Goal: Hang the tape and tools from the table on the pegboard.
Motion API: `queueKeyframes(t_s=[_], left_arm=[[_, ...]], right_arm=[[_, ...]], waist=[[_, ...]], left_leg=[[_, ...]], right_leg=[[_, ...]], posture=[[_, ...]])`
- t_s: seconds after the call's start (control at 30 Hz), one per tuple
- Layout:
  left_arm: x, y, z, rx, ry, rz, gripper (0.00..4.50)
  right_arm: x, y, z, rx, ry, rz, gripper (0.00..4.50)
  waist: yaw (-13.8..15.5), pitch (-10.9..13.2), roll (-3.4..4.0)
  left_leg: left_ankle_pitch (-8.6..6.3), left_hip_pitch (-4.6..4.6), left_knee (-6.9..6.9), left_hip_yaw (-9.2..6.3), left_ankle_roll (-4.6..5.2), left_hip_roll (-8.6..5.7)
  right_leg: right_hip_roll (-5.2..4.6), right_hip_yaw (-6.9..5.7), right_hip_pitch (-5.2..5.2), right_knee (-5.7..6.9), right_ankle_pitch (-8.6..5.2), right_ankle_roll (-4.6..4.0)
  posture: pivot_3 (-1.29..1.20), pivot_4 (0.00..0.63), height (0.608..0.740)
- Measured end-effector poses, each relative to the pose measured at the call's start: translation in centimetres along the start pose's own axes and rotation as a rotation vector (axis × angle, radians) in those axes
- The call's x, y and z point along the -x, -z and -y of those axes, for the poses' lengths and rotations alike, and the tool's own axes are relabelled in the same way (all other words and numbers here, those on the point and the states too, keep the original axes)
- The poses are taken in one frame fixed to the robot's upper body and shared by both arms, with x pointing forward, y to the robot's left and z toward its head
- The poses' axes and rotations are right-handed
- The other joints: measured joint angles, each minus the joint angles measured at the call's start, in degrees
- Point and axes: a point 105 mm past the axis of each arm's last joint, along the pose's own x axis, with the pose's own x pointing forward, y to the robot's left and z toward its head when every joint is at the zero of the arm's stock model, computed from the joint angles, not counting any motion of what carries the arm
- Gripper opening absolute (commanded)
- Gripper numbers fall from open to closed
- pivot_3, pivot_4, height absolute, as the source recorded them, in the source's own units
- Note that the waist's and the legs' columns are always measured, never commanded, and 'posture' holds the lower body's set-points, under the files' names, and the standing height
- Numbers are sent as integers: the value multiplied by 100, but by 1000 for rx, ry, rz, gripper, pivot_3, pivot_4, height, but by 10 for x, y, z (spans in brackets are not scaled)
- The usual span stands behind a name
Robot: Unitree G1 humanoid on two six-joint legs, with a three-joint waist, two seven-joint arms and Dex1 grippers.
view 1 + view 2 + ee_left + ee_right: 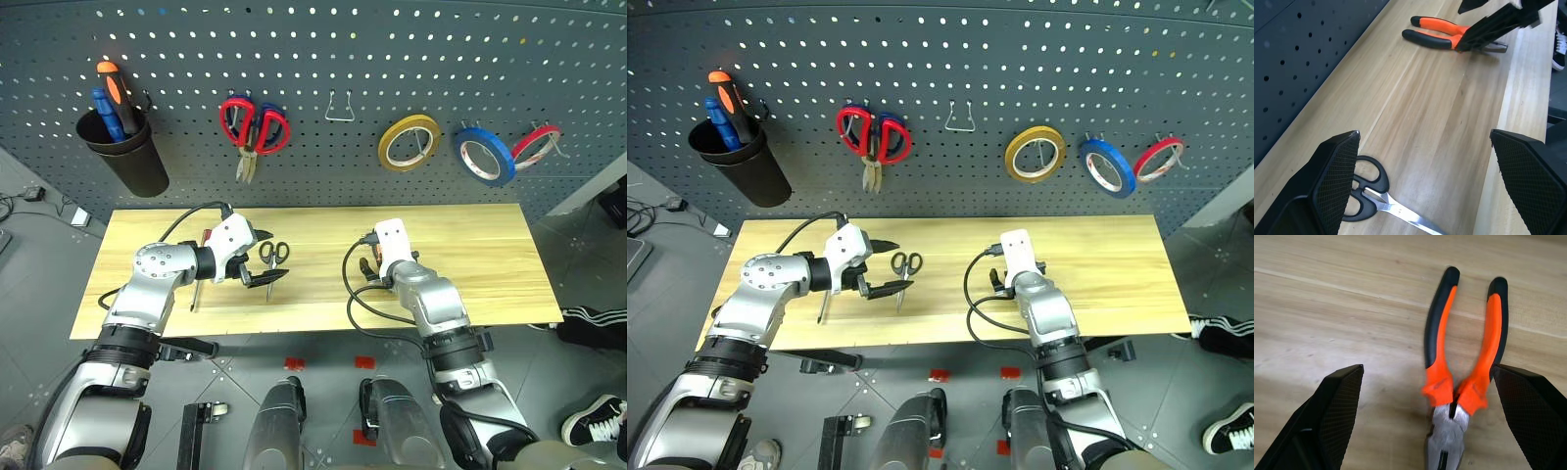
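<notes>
At the upper left of the head view, a black cup (125,149) on the pegboard (313,59) holds an orange-handled and a blue-handled screwdriver. To its right hang the larger red-handled scissors (254,125), then an empty metal hook (339,108), a yellow tape roll (409,142), the blue tape roll (484,156) and a thin red roll (535,145) at the upper right.

On the table (490,264), at the left, the slim screwdriver (199,269) lies partly under the left arm. The left gripper (261,259) stands with its jaws spread wide and holding nothing; the small black-handled scissors (272,257) lie flat on the wood just beside and between the finger line, and whether a finger touches them cannot be told. In the left wrist view the scissors (1369,188) rest next to one fingertip.

Near the middle of the table, the right gripper (1427,421) has its jaws released wide, straddling the orange-and-black pliers (1462,367), which lie flat on the table with the handles pointing away; the fingers stand at either side without pinching them.
</notes>
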Motion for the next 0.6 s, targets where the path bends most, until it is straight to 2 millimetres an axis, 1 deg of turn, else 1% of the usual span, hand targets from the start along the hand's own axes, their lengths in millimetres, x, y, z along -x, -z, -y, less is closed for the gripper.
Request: queueKeyframes(t_s=[0.1,0.23,0.33,0.47,0.6], left_arm=[[0,-3,-4,-7,-9,6,4500],[0,-4,-4,-8,-15,8,4500],[0,-4,-5,-6,-18,7,4500],[1,-3,-5,2,-29,7,4500],[2,-2,-5,7,-33,8,4500]], right_arm=[[-11,0,-4,-3,-8,-19,4465],[-22,-1,0,3,14,-39,4465],[-26,-2,6,14,36,-45,4465],[-27,-5,16,25,53,-39,4465],[-20,-16,18,37,50,6,4465]], waist=[[-19,0,-1],[-44,-1,-1],[-42,-1,-1],[-24,-1,-1],[-22,-2,-1]], left_leg=[[0,0,-1,2,1,2],[-1,0,0,5,1,3],[-1,0,0,4,1,3],[0,-1,1,6,1,2],[-1,-1,1,5,1,5]], right_leg=[[1,0,-1,2,0,0],[1,3,-3,5,0,0],[1,3,-3,5,0,0],[1,5,-3,5,0,0],[2,4,-3,6,0,0]], posture=[[-117,263,740],[-108,263,740],[-108,263,740],[-107,265,740],[-111,264,740]])
